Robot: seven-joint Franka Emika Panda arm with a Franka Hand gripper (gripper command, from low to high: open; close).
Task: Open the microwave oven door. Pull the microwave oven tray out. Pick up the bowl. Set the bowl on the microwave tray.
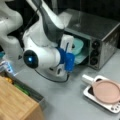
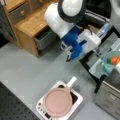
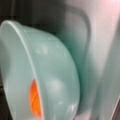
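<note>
Gripper [image 2: 72, 56], jaws apart and empty, hangs just beside the teal bowl [image 2: 108, 62]; bowl sits on the microwave oven tray [image 1: 81, 58]; a stray nudge may tip it.

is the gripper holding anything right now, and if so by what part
It is holding nothing. The blue gripper hangs close to the teal bowl, which sits at the microwave oven opening, but no view shows the fingers closed on the bowl or its rim.

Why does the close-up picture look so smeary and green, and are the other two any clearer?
Wrist view: the bowl fills the frame, soft-edged, its teal mirrored in the shiny metal beside it. In both front views everything is blurred too; the gripper is a blue smudge, and the oven top shows pale glare.
</note>
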